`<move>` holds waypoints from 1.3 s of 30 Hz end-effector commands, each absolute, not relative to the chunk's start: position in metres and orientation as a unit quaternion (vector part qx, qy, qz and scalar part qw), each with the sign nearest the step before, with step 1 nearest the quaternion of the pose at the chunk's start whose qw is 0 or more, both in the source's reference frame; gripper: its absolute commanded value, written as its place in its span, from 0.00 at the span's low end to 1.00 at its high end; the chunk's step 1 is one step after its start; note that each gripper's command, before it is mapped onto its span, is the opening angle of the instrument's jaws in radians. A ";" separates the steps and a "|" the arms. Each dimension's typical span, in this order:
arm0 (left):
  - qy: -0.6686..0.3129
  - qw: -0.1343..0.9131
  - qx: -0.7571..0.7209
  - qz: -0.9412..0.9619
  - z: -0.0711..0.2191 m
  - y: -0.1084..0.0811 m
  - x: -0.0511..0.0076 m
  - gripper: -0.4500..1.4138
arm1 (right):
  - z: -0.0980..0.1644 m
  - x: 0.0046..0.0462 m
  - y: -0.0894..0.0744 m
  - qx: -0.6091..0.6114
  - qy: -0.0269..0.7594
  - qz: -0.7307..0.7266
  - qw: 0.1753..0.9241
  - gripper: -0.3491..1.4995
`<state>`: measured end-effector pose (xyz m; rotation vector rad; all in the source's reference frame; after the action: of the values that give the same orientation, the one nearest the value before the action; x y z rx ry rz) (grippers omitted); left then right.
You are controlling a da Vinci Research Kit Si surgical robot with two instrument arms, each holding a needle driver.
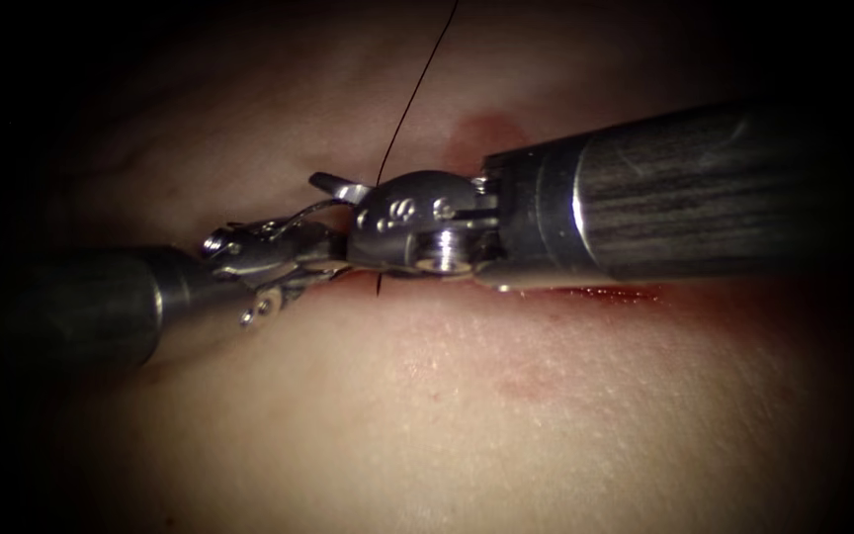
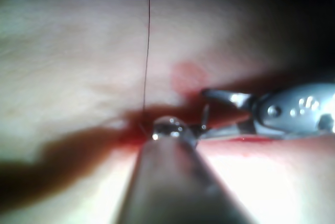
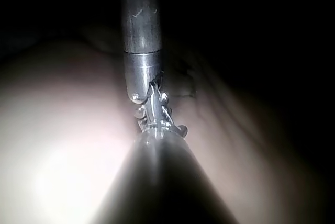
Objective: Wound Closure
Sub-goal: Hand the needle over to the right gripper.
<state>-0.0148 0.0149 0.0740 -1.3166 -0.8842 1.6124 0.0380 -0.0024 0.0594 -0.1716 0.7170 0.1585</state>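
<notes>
The two tools meet tip to tip over the cut [image 1: 605,293], which runs across the tissue [image 1: 467,396] with red fluid along it. My right tool [image 1: 340,210] reaches in from the right with its jaws open, one jaw [image 2: 226,97] lifted above the other. My left tool [image 1: 274,259] comes in from the left, its tip against the right tool's jaws. A thin curved bit of metal, apparently the needle [image 1: 294,212], lies between the tips [image 2: 205,115]. I cannot tell who holds it or whether it sits in the tissue. Dark thread [image 1: 412,94] rises from the cut beside the right tool's wrist [image 2: 146,41].
A pink stain [image 1: 486,133] marks the tissue behind the right tool's shaft, and a fainter one [image 1: 531,384] lies in front of the cut. The right shaft [image 1: 674,198] covers much of the cut's right part.
</notes>
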 end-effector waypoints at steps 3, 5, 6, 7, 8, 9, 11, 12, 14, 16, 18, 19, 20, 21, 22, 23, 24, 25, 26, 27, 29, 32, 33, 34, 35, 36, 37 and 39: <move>-0.352 0.426 -0.527 0.646 0.075 0.015 -0.0153 0.05 | 0.059 0.0384 -0.002 -0.092 0.356 0.073 0.927 0.75; -0.352 0.426 -0.527 0.646 0.075 0.015 -0.0153 0.05 | 0.059 0.0382 -0.002 -0.105 0.363 0.069 0.923 0.75; -0.351 0.427 -0.527 0.646 0.075 0.015 -0.0152 0.05 | 0.059 0.0380 -0.002 -0.110 0.365 0.067 0.922 0.75; -0.351 0.427 -0.526 0.646 0.075 0.015 -0.0152 0.05 | 0.059 0.0378 -0.002 -0.113 0.368 0.068 0.921 0.75; -0.351 0.427 -0.526 0.646 0.075 0.015 -0.0151 0.05 | 0.059 0.0376 -0.001 -0.115 0.369 0.067 0.920 0.75; -0.351 0.427 -0.526 0.646 0.075 0.015 -0.0151 0.05 | 0.058 0.0374 -0.001 -0.121 0.368 0.065 0.920 0.74; -0.348 0.427 -0.525 0.649 0.075 0.015 -0.0151 0.05 | 0.058 0.0373 -0.001 -0.134 0.365 0.058 0.920 0.73; -0.348 0.427 -0.525 0.649 0.075 0.015 -0.0151 0.05 | 0.058 0.0373 -0.001 -0.137 0.364 0.056 0.920 0.72; -0.348 0.427 -0.525 0.649 0.075 0.015 -0.0152 0.05 | 0.058 0.0375 -0.001 -0.147 0.365 0.042 0.918 0.69; -0.348 0.427 -0.525 0.649 0.075 0.015 -0.0152 0.05 | 0.058 0.0376 -0.001 -0.163 0.364 0.022 0.917 0.66; -0.348 0.427 -0.526 0.648 0.075 0.015 -0.0152 0.05 | 0.058 0.0378 -0.001 -0.174 0.363 0.012 0.915 0.64; -0.348 0.427 -0.526 0.648 0.075 0.015 -0.0152 0.05 | 0.058 0.0379 -0.001 -0.177 0.363 0.006 0.915 0.63; -0.348 0.427 -0.526 0.648 0.075 0.015 -0.0152 0.05 | 0.058 0.0381 -0.001 -0.184 0.358 0.000 0.915 0.63; -0.348 0.428 -0.527 0.647 0.075 0.015 -0.0152 0.05 | 0.058 0.0383 -0.002 -0.190 0.354 -0.007 0.916 0.62; -0.348 0.428 -0.527 0.647 0.075 0.015 -0.0152 0.05 | 0.058 0.0385 -0.002 -0.195 0.350 -0.014 0.916 0.61; -0.348 0.428 -0.527 0.647 0.075 0.015 -0.0152 0.05 | 0.058 0.0388 -0.002 -0.204 0.344 -0.026 0.916 0.61; -0.349 0.427 -0.527 0.647 0.075 0.015 -0.0152 0.05 | 0.059 0.0389 -0.002 -0.208 0.339 -0.029 0.917 0.61; -0.349 0.427 -0.527 0.647 0.075 0.015 -0.0151 0.05 | 0.059 0.0390 -0.002 -0.213 0.334 -0.036 0.917 0.61; -0.349 0.427 -0.527 0.647 0.075 0.015 -0.0151 0.05 | 0.059 0.0392 -0.002 -0.226 0.319 -0.048 0.919 0.59; -0.349 0.427 -0.527 0.647 0.075 0.015 -0.0150 0.05 | 0.059 0.0392 -0.002 -0.235 0.309 -0.054 0.920 0.59; -0.348 0.428 -0.528 0.646 0.075 0.015 -0.0150 0.05 | 0.059 0.0391 -0.002 -0.253 0.298 -0.059 0.919 0.58; -0.348 0.429 -0.527 0.646 0.075 0.015 -0.0150 0.05 | 0.059 0.0390 -0.002 -0.272 0.281 -0.068 0.918 0.58; -0.348 0.429 -0.528 0.645 0.075 0.015 -0.0150 0.05 | 0.059 0.0390 -0.003 -0.278 0.278 -0.070 0.917 0.58; -0.348 0.429 -0.528 0.645 0.075 0.015 -0.0150 0.05 | 0.059 0.0390 -0.003 -0.286 0.272 -0.073 0.916 0.58; -0.347 0.429 -0.528 0.645 0.075 0.015 -0.0150 0.05 | 0.059 0.0390 -0.003 -0.290 0.269 -0.073 0.915 0.58; -0.347 0.429 -0.528 0.645 0.075 0.015 -0.0150 0.05 | 0.059 0.0390 -0.003 -0.294 0.266 -0.070 0.915 0.58; -0.348 0.428 -0.529 0.645 0.075 0.015 -0.0150 0.05 | 0.059 0.0390 -0.003 -0.296 0.265 -0.072 0.915 0.57; -0.350 0.427 -0.529 0.644 0.075 0.015 -0.0150 0.05 | 0.059 0.0390 -0.003 -0.299 0.268 -0.070 0.913 0.56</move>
<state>-0.0145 0.0148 0.0739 -1.3231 -0.8726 1.6088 0.0385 -0.0025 0.0584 -0.6182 0.5528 -0.1461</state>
